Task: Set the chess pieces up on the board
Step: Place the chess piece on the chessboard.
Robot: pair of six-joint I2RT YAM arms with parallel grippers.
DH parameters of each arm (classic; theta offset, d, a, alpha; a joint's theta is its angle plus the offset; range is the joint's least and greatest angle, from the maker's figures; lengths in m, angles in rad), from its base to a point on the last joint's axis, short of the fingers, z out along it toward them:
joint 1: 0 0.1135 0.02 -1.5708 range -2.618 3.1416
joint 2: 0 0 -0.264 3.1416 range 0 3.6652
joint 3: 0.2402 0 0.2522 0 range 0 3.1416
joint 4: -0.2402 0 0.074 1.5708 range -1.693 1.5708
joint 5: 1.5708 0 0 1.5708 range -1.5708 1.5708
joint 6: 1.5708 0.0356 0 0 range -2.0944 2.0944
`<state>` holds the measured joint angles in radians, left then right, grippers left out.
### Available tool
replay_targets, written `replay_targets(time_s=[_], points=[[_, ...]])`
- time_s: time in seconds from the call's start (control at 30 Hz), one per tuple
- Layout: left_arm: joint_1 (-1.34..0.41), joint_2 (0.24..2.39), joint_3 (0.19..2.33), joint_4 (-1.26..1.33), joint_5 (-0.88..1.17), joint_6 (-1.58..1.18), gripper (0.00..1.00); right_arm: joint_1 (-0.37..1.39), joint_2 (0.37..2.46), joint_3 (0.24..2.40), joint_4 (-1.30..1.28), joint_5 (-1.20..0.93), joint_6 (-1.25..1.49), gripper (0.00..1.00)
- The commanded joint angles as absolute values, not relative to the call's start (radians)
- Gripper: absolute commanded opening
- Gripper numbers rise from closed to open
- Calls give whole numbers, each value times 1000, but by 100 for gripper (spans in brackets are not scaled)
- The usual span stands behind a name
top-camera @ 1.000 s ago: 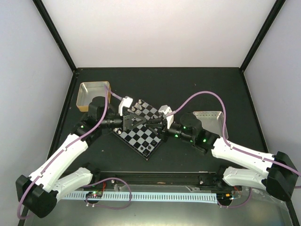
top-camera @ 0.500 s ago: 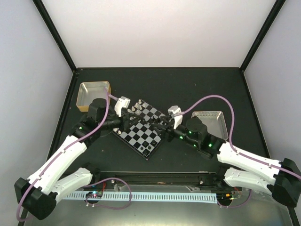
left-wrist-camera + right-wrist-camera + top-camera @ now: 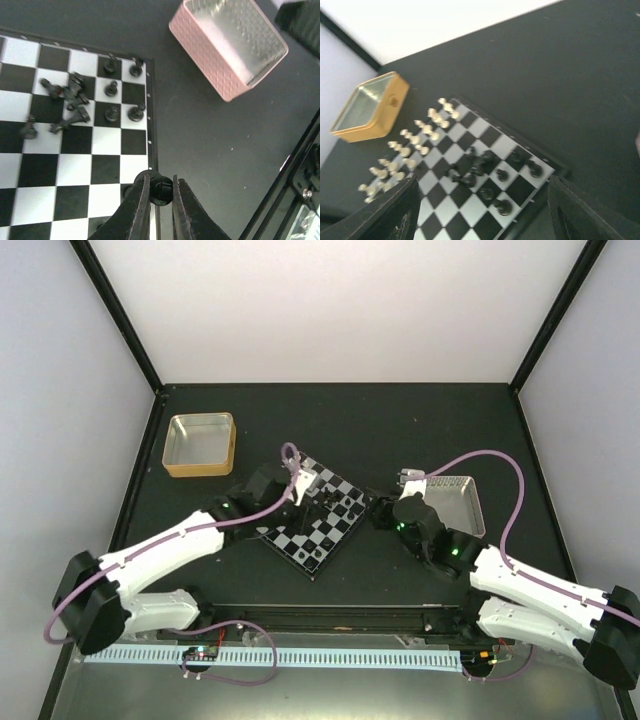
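Lying cornerwise at the middle of the dark bench (image 3: 400, 425): one board (image 3: 298, 540), black and silver checks, thin dark rim.

Silver pieces (image 3: 415, 140): two rows, upright, along the board edge that faces the gold tray; seen from the right wrist.

Black pieces (image 3: 110, 90): bunched at the opposite side, near the rim that faces the pink tray. About five stand upright on their squares. Several more lie on their sides at 9 o'clock of the standing ones in the left wrist view.

Gold tray (image 3: 202, 444): on the bench at 10 o'clock of the board, apart from it.

Pink tray (image 3: 447, 502): on the bench at 3 o'clock of the board, apart from it; shiny inside.

Left arm (image 3: 170, 545): extends from 8 o'clock, wrist over the board's 12 o'clock half. Left jaws: clenched on one black piece (image 3: 160, 189), seen end-on between the fingertips, above the board's rim on the pink-tray side. Whether it touches the board cannot be told.

Right arm (image 3: 520, 580): extends from 4 o'clock, wrist between board and pink tray. Right jaws: released, fingers (image 3: 385, 215) spread wide at either side of the wrist view, at 3 o'clock of the board.
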<state>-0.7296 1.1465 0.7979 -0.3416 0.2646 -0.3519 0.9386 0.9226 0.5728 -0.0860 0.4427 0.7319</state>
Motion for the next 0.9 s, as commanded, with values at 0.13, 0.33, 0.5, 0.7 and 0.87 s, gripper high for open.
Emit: replay_targets(time_s=[0.13,0.33,0.5,0.7,0.87], points=[[-851,1336,803,-213,147,-350,2,919,917,545,-214,573,915,71],[-878,1458,796,-152,138,-333,2,916,911,540,-211,575,914,71],[-890,1504,816,-155,111,-329,2,914,918,541,-209,566,911,71],[-893,1529,819,-162,94,-320,1,913,928,543,-207,562,906,71],[-894,1546,822,-157,95,-324,2,912,941,547,-204,555,904,71]])
